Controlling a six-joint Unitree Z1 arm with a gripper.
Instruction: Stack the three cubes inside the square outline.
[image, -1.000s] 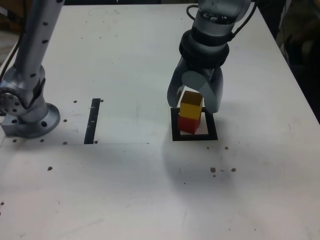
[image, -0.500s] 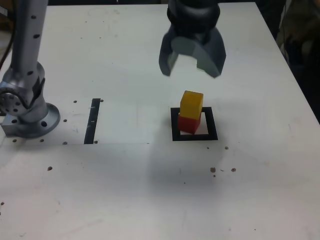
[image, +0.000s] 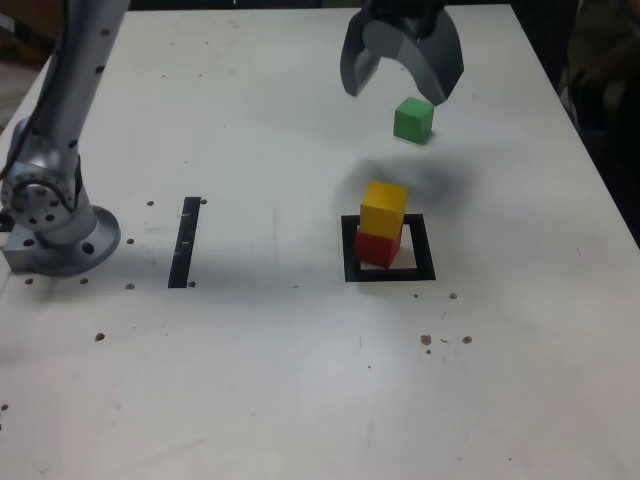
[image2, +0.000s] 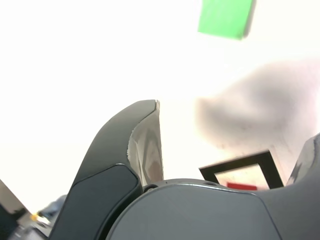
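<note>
The fingers (image: 402, 88) stand wide apart, released, with nothing held between them. They hang above the counter (image: 240, 370), and in the exterior view they are beyond the stacked cubes and close to the green cube (image: 413, 121) in the picture; neither view shows them touching a cube. In the wrist view one finger shows a pale, worn-looking inner face, and the other is partly cut off by the picture's edge.

The green cube sits by itself on the counter, well apart from the other two. The yellow cube (image: 384, 208) rests on top of the red cube (image: 378, 248), which stands inside the black square outline (image: 427, 247), toward the exterior view's left side of it, with some of the white centre showing beside it. In the wrist view only a sliver of red shows inside the outline.

The counter is white and matte, dotted with small dark marks and brownish chips, and a soft shadow falls between the outline and the green cube. A straight black strip (image: 185, 243) lies flat toward the exterior view's left, between the outline and the arm's round grey base (image: 67, 243). Past the counter's far edge and its edge at the exterior view's right, the room is dark and blurred.
</note>
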